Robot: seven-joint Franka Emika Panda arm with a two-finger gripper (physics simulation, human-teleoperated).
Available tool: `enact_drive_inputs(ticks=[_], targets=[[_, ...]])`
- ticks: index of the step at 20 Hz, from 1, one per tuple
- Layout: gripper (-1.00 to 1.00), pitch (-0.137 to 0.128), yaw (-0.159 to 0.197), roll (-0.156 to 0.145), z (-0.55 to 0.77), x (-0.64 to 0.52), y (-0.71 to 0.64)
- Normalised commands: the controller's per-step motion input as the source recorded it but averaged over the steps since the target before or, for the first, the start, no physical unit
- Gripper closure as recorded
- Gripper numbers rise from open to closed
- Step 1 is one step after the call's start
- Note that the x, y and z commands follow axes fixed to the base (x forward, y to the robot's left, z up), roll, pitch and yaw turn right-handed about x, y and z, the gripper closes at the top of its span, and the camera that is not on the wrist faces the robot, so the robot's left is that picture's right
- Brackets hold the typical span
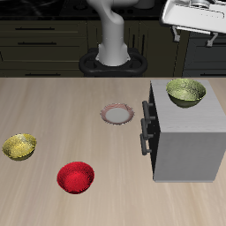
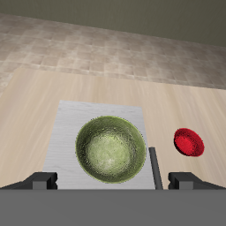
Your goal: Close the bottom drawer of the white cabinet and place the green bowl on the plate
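Observation:
The green bowl (image 1: 185, 92) stands upright on top of the white cabinet (image 1: 187, 141). In the wrist view the green bowl (image 2: 110, 151) sits on the cabinet top (image 2: 71, 124), directly below my gripper (image 2: 113, 182). My gripper (image 1: 196, 16) hangs high above the bowl, open and empty, with a dark fingertip (image 2: 40, 182) on either side of it. The bottom drawer (image 1: 147, 148) shows its dark handle and no open gap. A handle (image 2: 154, 168) shows past the cabinet top's edge. The plate (image 1: 116, 114) lies on the table beside the cabinet's front.
A golden-yellow bowl (image 1: 19, 146) and a red bowl (image 1: 76, 177) stand nearer the table's front edge, away from the cabinet. The red bowl (image 2: 188, 141) also shows in the wrist view. The robot's base (image 1: 112, 55) stands at the back.

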Motion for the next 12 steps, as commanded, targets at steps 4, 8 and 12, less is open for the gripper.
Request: enact_drive_inputs(ticks=[4,8,12], targets=[[-1.0,0.013,0.011,-0.008,-0.16,0.08,-0.04],[-1.0,0.026,-0.007,-0.013,-0.22,0.05,-0.11],[-1.0,0.015,-0.003,-0.029,-0.17,0.07,-0.17]])
